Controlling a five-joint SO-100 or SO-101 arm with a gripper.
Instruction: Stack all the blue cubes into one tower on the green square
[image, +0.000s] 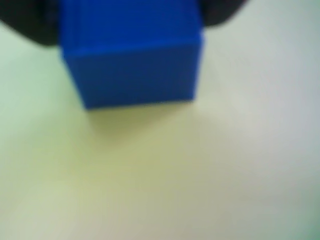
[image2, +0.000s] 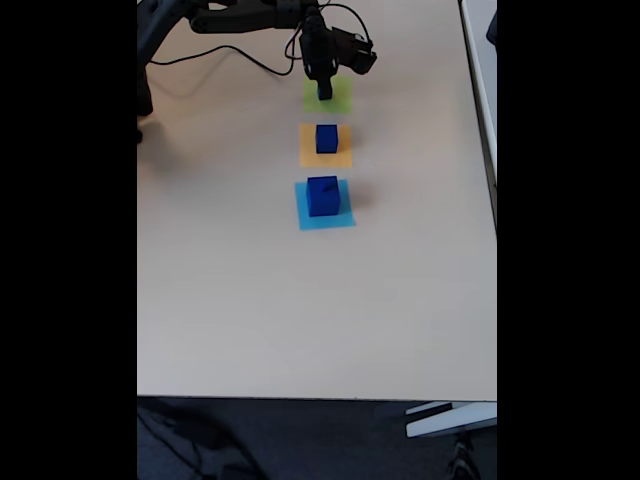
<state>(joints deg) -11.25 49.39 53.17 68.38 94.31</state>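
Gripper (image2: 324, 93) sits low over the green square (image2: 340, 100) at the far end of the table (image2: 230, 300). In the wrist view a blue cube (image: 132, 65) fills the top, dark gripper parts at both upper corners hugging its sides, pale green underneath; looks clamped on that cube, though blur hides whether it rests on the paper or hangs just above. In the fixed view the arm covers this cube.

Medium cube (image2: 327, 138) sits on the orange square (image2: 312, 155); large cube (image2: 323, 195) on the light-blue square (image2: 325, 218).

Risks, as I judge:
- the held cube seems the smallest; if it goes down first, bigger cubes on top make a top-heavy tower that tips.
- releasing above the paper: cube bounces or rolls off green.
- fingers opening unevenly drag or twist the cube.
- thin paper may slide with it.
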